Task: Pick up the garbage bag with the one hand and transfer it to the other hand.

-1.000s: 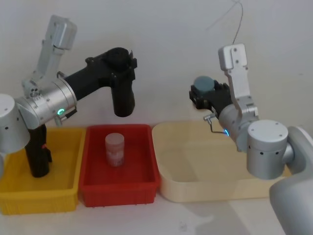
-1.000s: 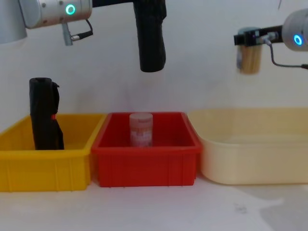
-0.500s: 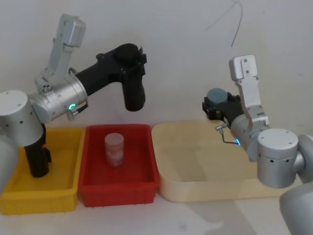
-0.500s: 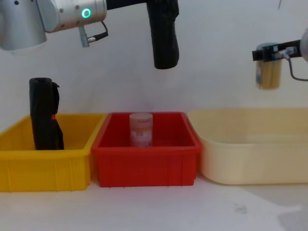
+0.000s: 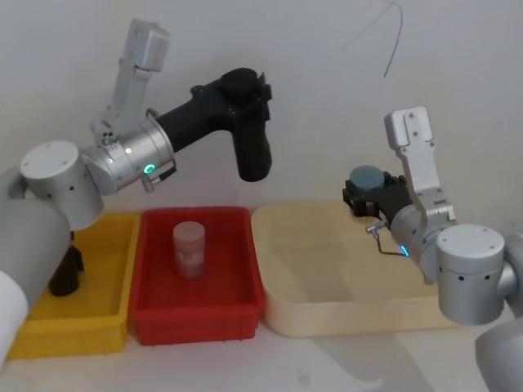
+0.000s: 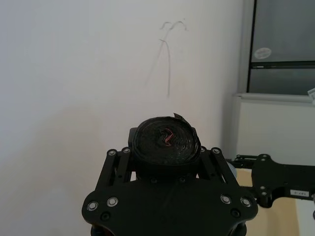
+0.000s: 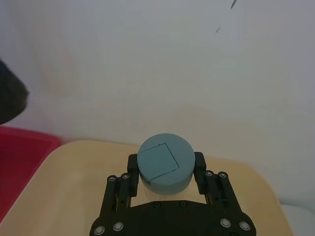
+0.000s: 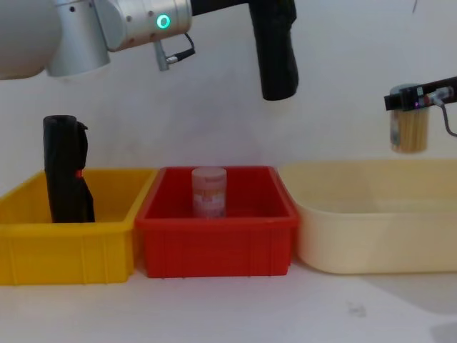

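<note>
Bag, clamped at its top in the left gripper's fingers, has swung right, now high over the red bin's right rim, nearer the right gripper, whose fingers grip a jar, so handover looks blocked.

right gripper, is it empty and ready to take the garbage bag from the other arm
No, the right gripper is shut on a small jar with a blue-grey lid, held over the cream tub.
</note>
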